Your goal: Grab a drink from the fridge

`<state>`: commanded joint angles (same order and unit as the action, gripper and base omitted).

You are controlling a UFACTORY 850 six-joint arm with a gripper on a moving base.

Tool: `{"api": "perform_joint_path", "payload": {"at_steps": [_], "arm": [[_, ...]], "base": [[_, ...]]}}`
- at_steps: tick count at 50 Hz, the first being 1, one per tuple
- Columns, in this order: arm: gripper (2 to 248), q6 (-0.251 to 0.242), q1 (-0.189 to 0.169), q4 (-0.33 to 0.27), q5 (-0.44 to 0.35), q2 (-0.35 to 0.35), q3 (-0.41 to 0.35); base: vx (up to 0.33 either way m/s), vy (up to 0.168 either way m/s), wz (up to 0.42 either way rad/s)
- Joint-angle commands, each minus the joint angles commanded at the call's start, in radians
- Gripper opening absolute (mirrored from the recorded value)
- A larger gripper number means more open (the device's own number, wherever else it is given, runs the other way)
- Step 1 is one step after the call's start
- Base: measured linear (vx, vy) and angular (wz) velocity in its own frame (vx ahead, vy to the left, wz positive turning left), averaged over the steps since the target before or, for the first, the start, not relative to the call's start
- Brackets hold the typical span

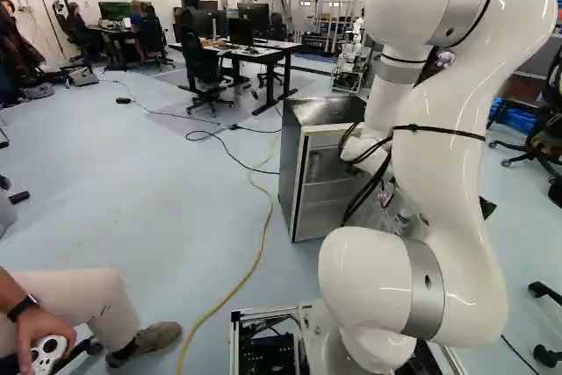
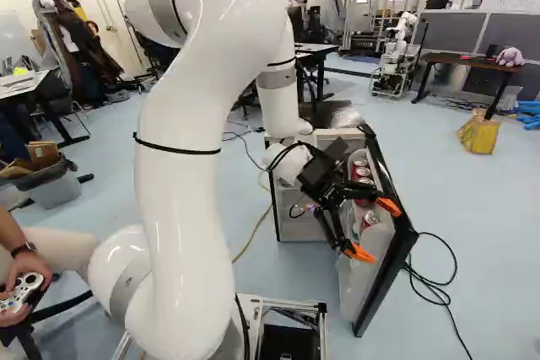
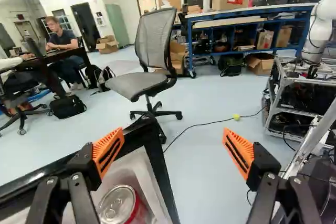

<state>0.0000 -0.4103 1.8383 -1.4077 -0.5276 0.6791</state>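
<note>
The small fridge (image 1: pixel 309 183) stands ahead of the base, its door (image 2: pixel 386 286) swung open. Red-and-silver drink cans (image 2: pixel 363 173) sit in a row in the pale door shelf. My gripper (image 2: pixel 376 230) is over that shelf in the right base view, fingers apart, with a can partly behind it. In the wrist view the gripper (image 3: pixel 173 146) has nothing between its orange pads. One upright can (image 3: pixel 118 206) shows its top beside and below one finger, inside the shelf by the door's black edge (image 3: pixel 160 167). The arm hides part of the fridge.
A grey office chair (image 3: pixel 152 72) stands beyond the door. Another robot (image 3: pixel 316 32) is on a metal frame cart (image 3: pixel 299 85). Cables (image 2: pixel 439 292) lie on the floor beside the door; a yellow cable (image 1: pixel 255 256) runs left of the fridge. A seated person's leg and controller are close beside the base.
</note>
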Motion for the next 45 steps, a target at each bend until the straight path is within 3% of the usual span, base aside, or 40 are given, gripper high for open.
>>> {"api": "perform_joint_path", "payload": {"at_steps": [13,21,32,45], "arm": [[247,0.0,-0.072,0.0,0.0,-0.026,0.068],[247,0.0,-0.09,0.0,0.0,-0.033,0.084],[247,0.0,-0.083,0.0,0.0,-0.027,0.07],[247,0.0,-0.034,-0.019,0.0,0.005,-0.013]], "base": [[0.0,0.0,0.0],[0.0,0.0,0.0],[0.0,0.0,0.0],[0.0,0.0,0.0]]}}
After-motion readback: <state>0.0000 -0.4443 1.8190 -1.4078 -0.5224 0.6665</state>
